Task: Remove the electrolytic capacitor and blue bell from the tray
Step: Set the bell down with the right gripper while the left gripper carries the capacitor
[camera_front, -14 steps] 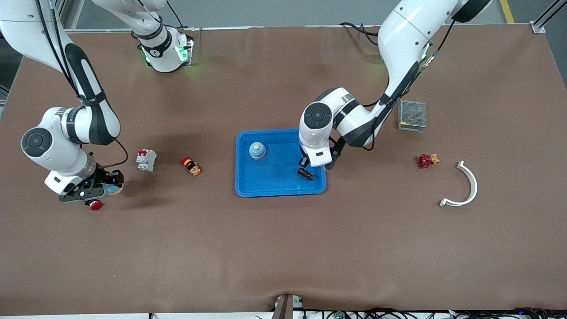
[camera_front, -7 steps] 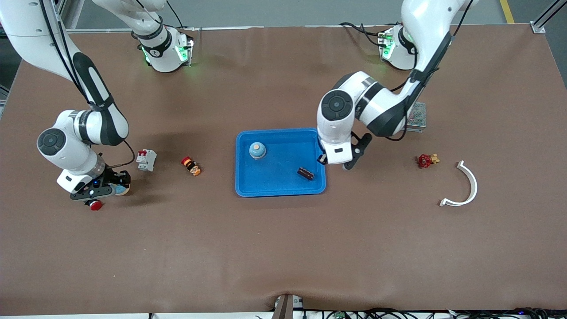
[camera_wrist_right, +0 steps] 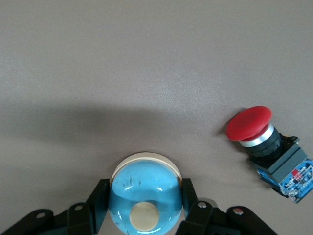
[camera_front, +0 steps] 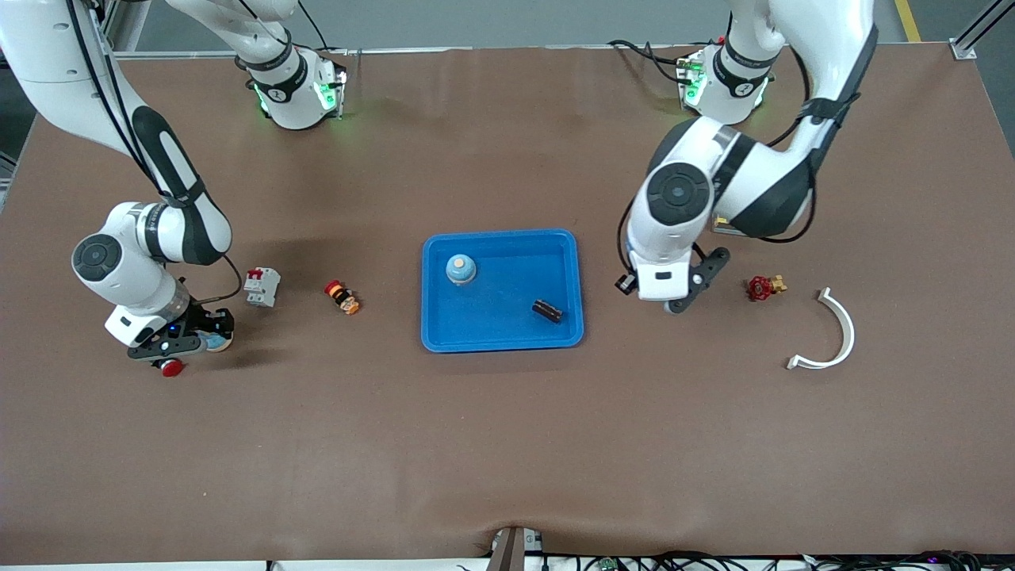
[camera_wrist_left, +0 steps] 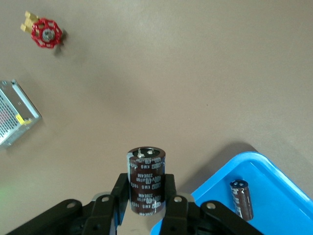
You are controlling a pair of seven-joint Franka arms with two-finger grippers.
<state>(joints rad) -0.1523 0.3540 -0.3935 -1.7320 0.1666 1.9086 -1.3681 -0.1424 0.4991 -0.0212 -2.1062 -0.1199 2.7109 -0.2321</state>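
Clamped in the left gripper (camera_front: 672,300): an electrolytic capacitor (camera_wrist_left: 146,181), long axis along the fingers, up over bare table (camera_front: 634,396) just off the tray (camera_front: 507,337) toward the left arm's end. Probably needs to go further sideways, away from the tray, before descent and release.

Inside the tray: a second capacitor (camera_front: 547,311) lying flat near that same rim, closer to the left arm, and a second bell (camera_front: 461,269).

Well away from the tray, toward the right arm's end: right gripper (camera_front: 186,342) closed on a blue bell (camera_wrist_right: 144,203), low above the table, beside a red push button (camera_wrist_right: 266,142).
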